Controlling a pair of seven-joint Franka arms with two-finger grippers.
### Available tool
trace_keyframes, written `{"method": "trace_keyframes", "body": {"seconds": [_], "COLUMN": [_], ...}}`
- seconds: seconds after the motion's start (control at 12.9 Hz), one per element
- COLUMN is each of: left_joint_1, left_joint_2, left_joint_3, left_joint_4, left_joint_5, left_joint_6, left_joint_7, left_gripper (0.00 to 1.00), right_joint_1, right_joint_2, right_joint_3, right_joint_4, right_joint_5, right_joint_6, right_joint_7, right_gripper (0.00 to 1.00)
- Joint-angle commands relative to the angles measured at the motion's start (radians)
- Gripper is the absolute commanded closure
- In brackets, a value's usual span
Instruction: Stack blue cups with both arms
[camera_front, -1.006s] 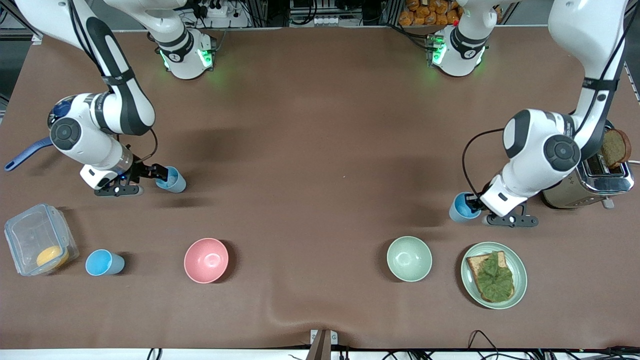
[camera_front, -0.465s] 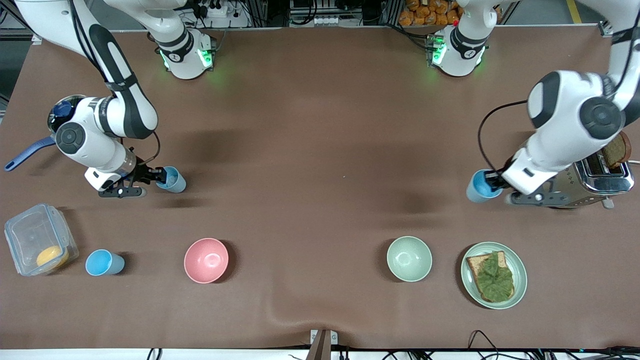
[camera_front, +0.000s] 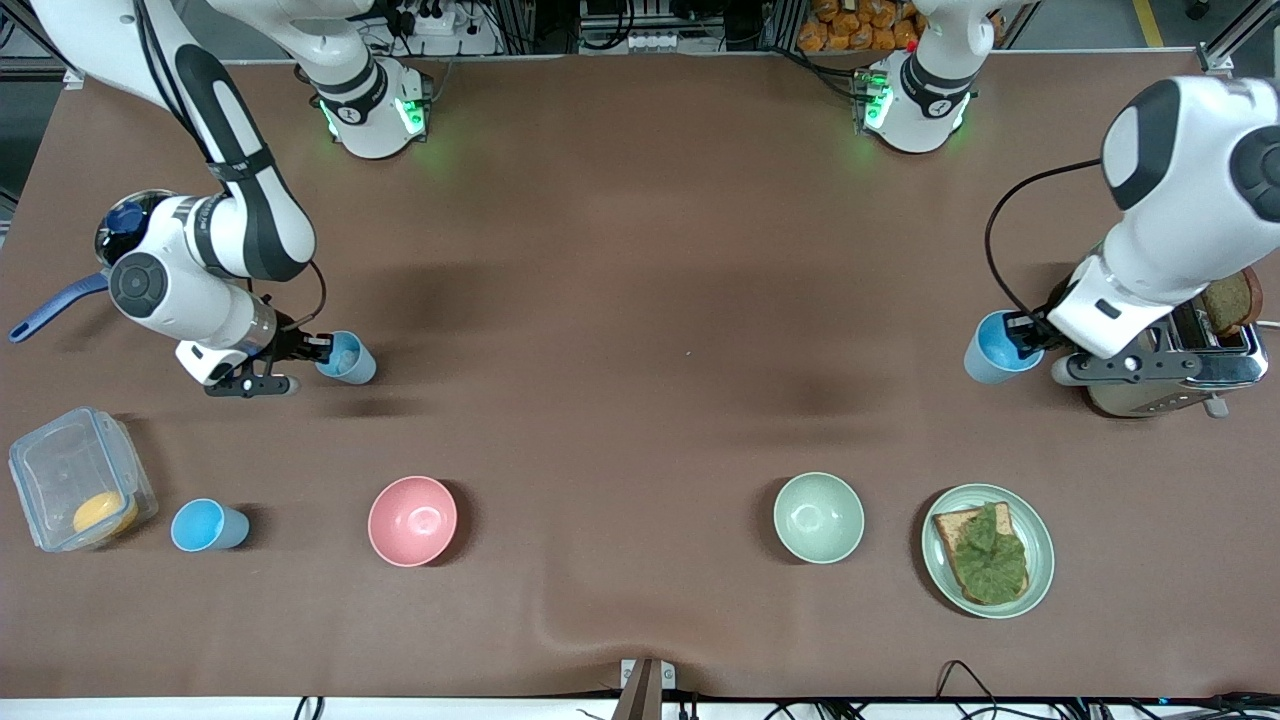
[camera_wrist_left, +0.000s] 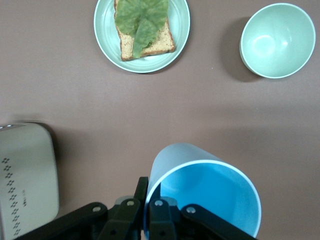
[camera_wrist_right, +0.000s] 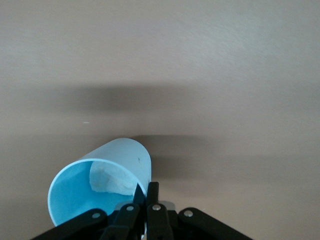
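One blue cup (camera_front: 995, 350) hangs in the air beside the toaster, and my left gripper (camera_front: 1017, 335) is shut on its rim. The left wrist view shows this cup (camera_wrist_left: 210, 192) with one finger inside the wall and one outside, at the left gripper (camera_wrist_left: 148, 195). My right gripper (camera_front: 325, 350) is shut on the rim of a second blue cup (camera_front: 350, 360) low at the table, toward the right arm's end. In the right wrist view that cup (camera_wrist_right: 95, 187) has a white scrap inside, and the right gripper (camera_wrist_right: 146, 192) pinches its wall. A third blue cup (camera_front: 208, 525) stands free, nearer the front camera.
A pink bowl (camera_front: 412, 520) and a pale green bowl (camera_front: 818, 517) stand nearer the front camera. A plate with toast and lettuce (camera_front: 1035, 580) lies beside the green bowl. The toaster (camera_front: 1175, 370) is under the left arm. A clear container (camera_front: 60, 465) sits beside the third cup.
The left arm has lifted its cup off the table and carried it toward the toaster. The right gripper's fingers have closed on the rim of its cup.
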Motion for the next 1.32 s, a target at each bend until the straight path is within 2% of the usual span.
{"method": "trace_keyframes", "body": {"seconds": [0.0, 0.15, 0.31, 0.7, 0.85, 1.24], "left_joint_1": [0.0, -0.008, -0.009, -0.008, 0.003, -0.009], "left_joint_2": [0.013, 0.036, 0.037, 0.038, 0.04, 0.046], "left_joint_3": [-0.003, -0.003, -0.003, -0.02, -0.022, -0.037], "left_joint_4": [0.082, 0.145, 0.151, 0.153, 0.153, 0.144], "left_joint_5": [-0.02, -0.02, -0.02, -0.02, -0.021, -0.046], "left_joint_6": [-0.048, -0.078, -0.086, -0.106, -0.106, -0.106], "left_joint_7": [0.004, -0.002, 0.0, -0.009, -0.005, -0.019], "left_gripper": [1.0, 1.0, 1.0, 1.0, 1.0, 1.0], "right_joint_1": [0.054, 0.106, 0.184, 0.443, 0.534, 0.727], "right_joint_2": [-0.03, -0.035, -0.035, -0.02, 0.04, 0.202], "right_joint_3": [0.002, 0.002, 0.002, 0.0, 0.0, 0.0], "right_joint_4": [0.087, 0.151, 0.21, 0.281, 0.355, 0.414], "right_joint_5": [0.034, 0.035, 0.035, 0.106, 0.107, 0.106], "right_joint_6": [-0.135, -0.209, -0.26, -0.251, -0.249, -0.039], "right_joint_7": [0.052, 0.133, 0.252, 0.593, 0.743, 1.007], "right_gripper": [1.0, 1.0, 1.0, 1.0, 1.0, 1.0]}}
